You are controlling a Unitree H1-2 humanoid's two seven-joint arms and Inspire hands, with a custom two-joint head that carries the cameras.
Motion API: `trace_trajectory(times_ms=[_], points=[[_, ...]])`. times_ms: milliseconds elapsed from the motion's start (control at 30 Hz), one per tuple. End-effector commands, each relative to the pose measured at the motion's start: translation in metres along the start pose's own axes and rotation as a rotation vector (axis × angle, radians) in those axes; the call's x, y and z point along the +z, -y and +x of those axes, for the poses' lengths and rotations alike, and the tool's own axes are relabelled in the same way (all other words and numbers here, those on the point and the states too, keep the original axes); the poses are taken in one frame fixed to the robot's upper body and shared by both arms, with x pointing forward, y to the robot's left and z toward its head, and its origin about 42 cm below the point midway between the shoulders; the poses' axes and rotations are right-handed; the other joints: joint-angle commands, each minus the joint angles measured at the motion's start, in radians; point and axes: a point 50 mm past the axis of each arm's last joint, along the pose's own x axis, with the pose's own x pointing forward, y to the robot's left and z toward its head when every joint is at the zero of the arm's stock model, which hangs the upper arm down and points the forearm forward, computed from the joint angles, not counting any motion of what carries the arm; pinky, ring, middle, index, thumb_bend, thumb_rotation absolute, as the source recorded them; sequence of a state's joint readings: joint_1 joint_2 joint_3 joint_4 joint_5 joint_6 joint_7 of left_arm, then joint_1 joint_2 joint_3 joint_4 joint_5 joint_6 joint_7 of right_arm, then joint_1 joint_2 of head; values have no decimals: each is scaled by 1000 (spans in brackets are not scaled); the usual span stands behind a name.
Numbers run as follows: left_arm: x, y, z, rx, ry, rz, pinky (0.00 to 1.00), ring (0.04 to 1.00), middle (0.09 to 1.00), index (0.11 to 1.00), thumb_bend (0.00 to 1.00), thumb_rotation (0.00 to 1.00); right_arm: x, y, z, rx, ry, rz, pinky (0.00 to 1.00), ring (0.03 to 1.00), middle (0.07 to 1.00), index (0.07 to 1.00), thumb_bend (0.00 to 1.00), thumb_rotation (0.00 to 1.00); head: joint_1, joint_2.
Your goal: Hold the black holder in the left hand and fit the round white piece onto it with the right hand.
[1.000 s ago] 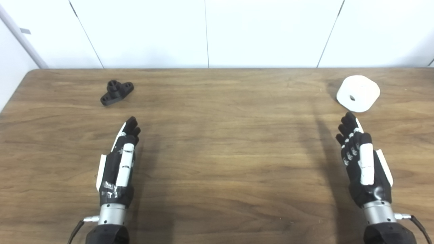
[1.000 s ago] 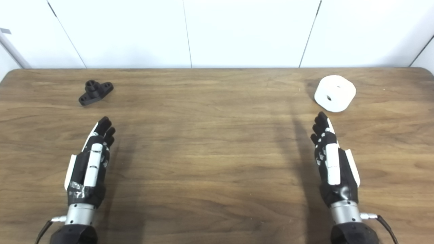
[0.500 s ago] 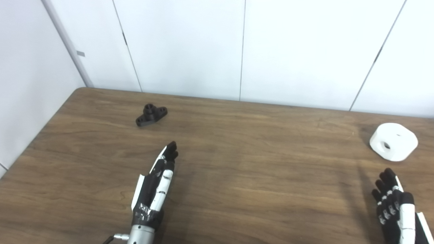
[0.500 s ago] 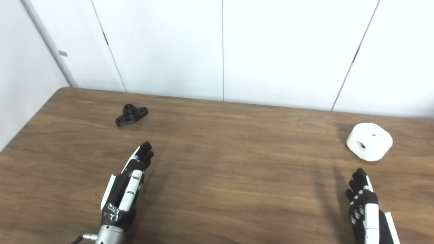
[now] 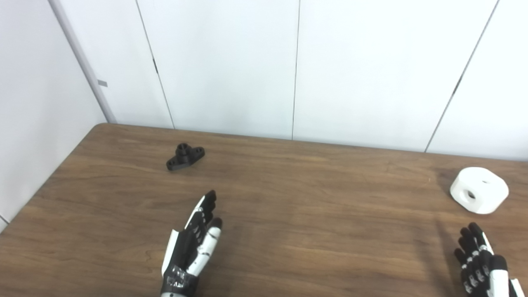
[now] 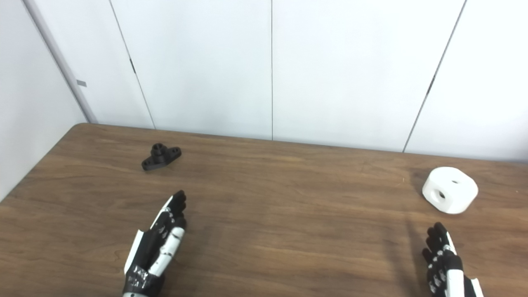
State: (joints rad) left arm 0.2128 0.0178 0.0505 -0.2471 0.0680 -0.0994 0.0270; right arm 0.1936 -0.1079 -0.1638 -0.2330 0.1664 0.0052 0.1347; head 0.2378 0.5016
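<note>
The black holder, a small flanged part with a short upright post, lies on the wooden table at the far left. Over at the far right the round white piece rests on its own, holes showing in its top and side. My left hand is open, fingers stretched forward, a good way in front of the holder and slightly right of it. At the bottom right corner my right hand is open too, cut by the frame edge, just short of the white piece. Neither hand touches anything.
White wall panels rise directly behind the table's back edge. A second white wall runs along the table's left edge.
The camera has tilted up and turned left, so the whole scene has dropped in the picture. My left thumb has spread away from the fingers. Holder and white piece lie where they were.
</note>
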Motion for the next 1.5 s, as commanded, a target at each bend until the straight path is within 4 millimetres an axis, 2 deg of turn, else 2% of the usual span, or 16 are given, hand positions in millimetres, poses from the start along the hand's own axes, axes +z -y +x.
trace_trajectory(times_ms=[0, 33, 100, 133, 167, 267, 333, 433, 600, 767, 1067, 1233, 1467], points=[[11, -4, -17, 51, -2, 78, 969, 957, 944, 953, 528, 304, 0, 6, -12, 4, 4, -18, 1000, 1000, 990, 971, 610, 1000, 1, 1], [18, -7, -13, 71, 7, 116, 972, 952, 940, 943, 583, 228, -1, 6, -11, 1, 4, -14, 1000, 1000, 992, 972, 602, 1000, -2, 3], [28, -11, -6, 99, 15, 194, 948, 938, 924, 921, 666, 141, -2, 5, -11, -4, 1, -11, 1000, 1000, 990, 971, 593, 1000, -4, 4], [32, -15, -1, 110, 16, 235, 899, 920, 915, 914, 699, 137, -2, 5, -10, -5, -1, -19, 1000, 998, 986, 969, 595, 1000, -8, 4], [35, -18, 3, 118, 15, 261, 890, 922, 920, 914, 732, 127, -2, 5, -10, -6, -2, -24, 1000, 996, 983, 969, 600, 1000, -8, 4], [41, -29, 17, 151, 15, 375, 885, 920, 920, 904, 775, 152, -3, 5, -9, -10, 5, -23, 1000, 990, 979, 968, 597, 1000, -11, 4], [46, -37, 27, 172, 18, 434, 918, 937, 921, 880, 818, 165, -3, 4, -8, -13, 10, -22, 1000, 978, 972, 965, 581, 1000, -14, 3], [54, -50, 42, 191, 26, 527, 992, 992, 941, 871, 825, 195, -3, 4, -7, -17, 12, -26, 1000, 976, 966, 956, 586, 1000, -12, 2], [62, -70, 65, 232, 33, 637, 1000, 1000, 950, 856, 871, 238, -5, 5, -7, -21, 10, -27, 1000, 979, 966, 956, 590, 991, -10, 3], [64, -82, 81, 268, 14, 730, 1000, 1000, 942, 838, 890, 256, -5, 6, -7, -16, 14, -25, 1000, 975, 963, 956, 564, 999, -9, 3], [55, -104, 118, 303, -47, 781, 1000, 985, 935, 831, 872, 318, -6, 5, -5, -19, 13, -52, 1000, 989, 969, 960, 578, 1000, -11, 3], [46, -114, 144, 315, -93, 807, 1000, 998, 943, 824, 882, 346, -6, 5, -6, -24, 16, -57, 1000, 987, 963, 954, 582, 1000, -14, 3], [39, -119, 176, 310, -141, 832, 1000, 1000, 960, 808, 892, 351, -6, 4, -7, -31, 17, -55, 1000, 980, 956, 944, 579, 1000, -17, 5]])
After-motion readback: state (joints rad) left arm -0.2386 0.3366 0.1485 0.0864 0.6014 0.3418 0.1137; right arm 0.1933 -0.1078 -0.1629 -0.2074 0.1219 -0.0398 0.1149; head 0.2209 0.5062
